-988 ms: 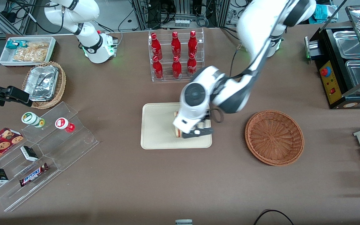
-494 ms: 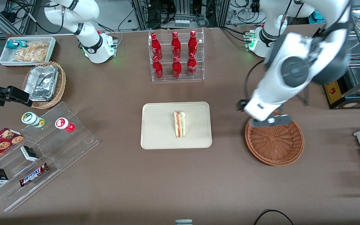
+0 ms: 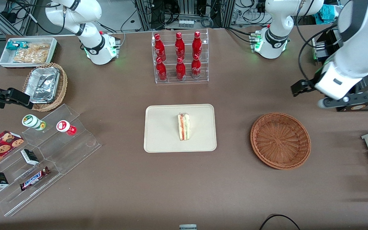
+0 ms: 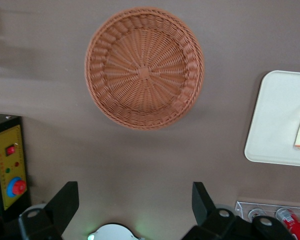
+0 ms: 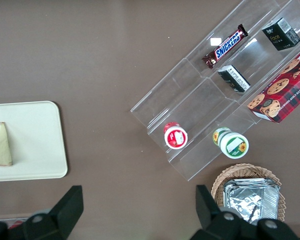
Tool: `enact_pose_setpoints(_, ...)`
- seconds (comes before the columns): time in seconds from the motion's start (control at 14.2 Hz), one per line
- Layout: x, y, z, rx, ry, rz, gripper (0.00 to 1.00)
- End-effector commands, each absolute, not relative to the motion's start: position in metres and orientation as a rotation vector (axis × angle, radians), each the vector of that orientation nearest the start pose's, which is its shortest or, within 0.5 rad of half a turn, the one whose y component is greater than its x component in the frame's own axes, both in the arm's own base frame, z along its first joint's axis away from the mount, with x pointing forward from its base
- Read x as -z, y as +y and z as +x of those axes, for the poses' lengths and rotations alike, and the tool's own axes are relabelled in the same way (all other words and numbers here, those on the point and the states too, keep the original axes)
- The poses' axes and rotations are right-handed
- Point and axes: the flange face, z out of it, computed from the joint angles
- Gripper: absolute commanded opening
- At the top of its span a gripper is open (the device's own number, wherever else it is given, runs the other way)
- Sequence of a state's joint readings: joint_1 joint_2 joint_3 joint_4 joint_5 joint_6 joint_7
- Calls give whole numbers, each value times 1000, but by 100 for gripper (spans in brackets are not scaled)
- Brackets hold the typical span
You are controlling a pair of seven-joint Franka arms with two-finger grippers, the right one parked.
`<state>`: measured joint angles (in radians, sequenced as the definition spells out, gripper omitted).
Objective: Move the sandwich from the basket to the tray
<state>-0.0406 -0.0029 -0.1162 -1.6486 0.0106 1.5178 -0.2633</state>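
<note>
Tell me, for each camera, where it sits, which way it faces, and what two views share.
Front view: high above the table, looking down; the gripper is raised near the working arm's end.
Left wrist view: looks down between open fingers at the empty basket.
Right wrist view: looks down at the snack rack, its own fingers showing.
All share the tray with the sandwich.

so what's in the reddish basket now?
Nothing: only bare weave shows inside the basket. The sandwich lies on the tray. The gripper, open, hangs nearer to the camera than the basket.
</note>
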Motion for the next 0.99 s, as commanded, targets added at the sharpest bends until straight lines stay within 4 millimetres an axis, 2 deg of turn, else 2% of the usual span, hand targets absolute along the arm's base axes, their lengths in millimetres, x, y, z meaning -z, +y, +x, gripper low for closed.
enact_pose_setpoints(0.0, -595, -81, 533, -170, -138, -3102, 100)
enact_pose_setpoints(0.14, -608, -80, 536, -126, -153, -3109, 100)
enact_pose_setpoints(0.35, -617, -81, 538, -96, -158, -3114, 100)
enact_pose_setpoints(0.92, -623, -81, 539, -64, -156, -3121, 100)
